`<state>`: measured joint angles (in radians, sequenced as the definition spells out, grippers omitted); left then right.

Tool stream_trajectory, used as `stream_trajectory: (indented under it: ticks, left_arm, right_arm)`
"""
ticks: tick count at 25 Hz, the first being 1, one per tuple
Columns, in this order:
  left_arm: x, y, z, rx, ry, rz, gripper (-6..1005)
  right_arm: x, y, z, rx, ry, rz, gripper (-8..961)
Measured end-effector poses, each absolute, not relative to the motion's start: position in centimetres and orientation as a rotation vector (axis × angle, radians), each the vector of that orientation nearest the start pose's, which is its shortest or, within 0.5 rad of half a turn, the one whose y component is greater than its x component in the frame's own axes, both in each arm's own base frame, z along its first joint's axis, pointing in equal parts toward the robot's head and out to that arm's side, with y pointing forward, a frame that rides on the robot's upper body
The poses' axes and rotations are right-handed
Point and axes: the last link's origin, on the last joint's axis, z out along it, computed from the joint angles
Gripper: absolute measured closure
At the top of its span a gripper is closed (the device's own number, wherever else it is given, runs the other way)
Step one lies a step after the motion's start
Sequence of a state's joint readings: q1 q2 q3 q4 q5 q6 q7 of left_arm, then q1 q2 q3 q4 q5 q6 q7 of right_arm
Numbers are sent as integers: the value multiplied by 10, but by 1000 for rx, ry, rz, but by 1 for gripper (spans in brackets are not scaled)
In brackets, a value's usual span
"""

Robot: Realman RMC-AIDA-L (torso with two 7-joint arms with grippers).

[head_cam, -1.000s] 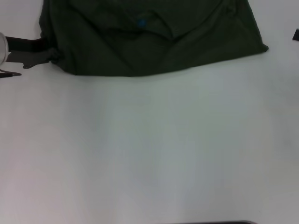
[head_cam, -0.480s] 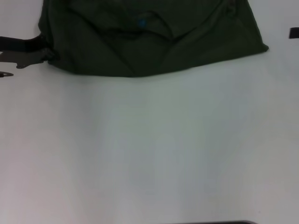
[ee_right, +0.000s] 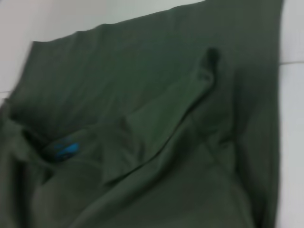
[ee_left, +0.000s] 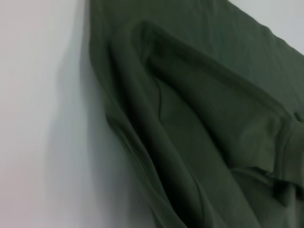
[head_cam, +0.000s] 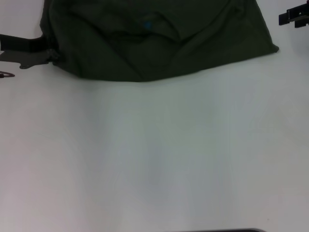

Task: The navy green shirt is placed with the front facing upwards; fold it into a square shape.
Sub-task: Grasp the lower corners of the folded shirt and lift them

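White table (head_cam: 159, 154), plain and matte.
It fills the near and middle ground from left to right; a thin dark strip (head_cam: 217, 230) runs along its nearest edge, right of centre.

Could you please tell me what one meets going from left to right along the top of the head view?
Left end effector at the shirt's left edge → navy green shirt with its blue neck label → bare white table → right end effector near the right edge.
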<state>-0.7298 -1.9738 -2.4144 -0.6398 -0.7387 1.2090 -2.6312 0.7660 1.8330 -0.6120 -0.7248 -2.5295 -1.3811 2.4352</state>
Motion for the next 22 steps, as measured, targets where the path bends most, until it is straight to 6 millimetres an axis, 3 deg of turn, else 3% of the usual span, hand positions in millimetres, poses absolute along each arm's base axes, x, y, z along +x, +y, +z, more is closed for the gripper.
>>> stream_trajectory:
  ticks: [11,22]
  left_arm:
    - [-277,411,38,-1996,-1841,-296,989]
    - [-273,414,38,-2001,-1837,-302,990]
  right_arm:
    - [298,426,95,-2064,1501,57,362]
    - [316,431,71,-1911,1591,121,365]
